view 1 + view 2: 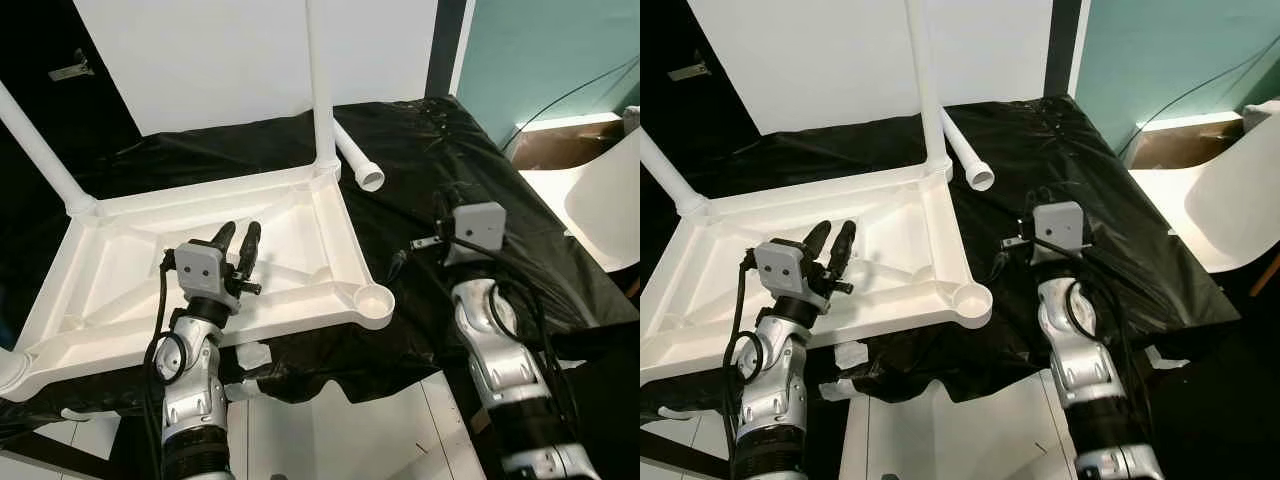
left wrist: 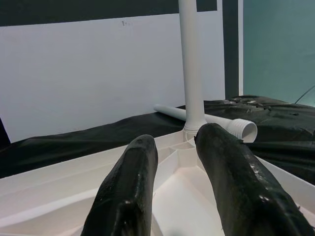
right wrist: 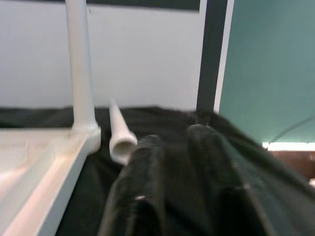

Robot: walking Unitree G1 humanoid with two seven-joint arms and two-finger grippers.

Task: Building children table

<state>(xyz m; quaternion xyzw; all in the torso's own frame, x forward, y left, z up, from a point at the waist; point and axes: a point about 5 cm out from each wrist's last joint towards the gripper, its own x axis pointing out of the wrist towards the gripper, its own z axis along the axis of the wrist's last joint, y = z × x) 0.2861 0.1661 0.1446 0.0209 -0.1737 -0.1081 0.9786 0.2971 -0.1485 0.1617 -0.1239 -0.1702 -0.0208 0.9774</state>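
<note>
I hold the left gripper, fingers apart, over the upturned tabletop; right gripper, fingers apart, faces the loose leg. Next, I judge: grasp that leg for the empty near corner socket.

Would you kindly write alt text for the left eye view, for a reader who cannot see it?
An upside-down white table top lies on a black sheet, one leg upright at each far corner and a loose leg beside it. The left gripper hovers open above the top; the right gripper is over the sheet.
</note>
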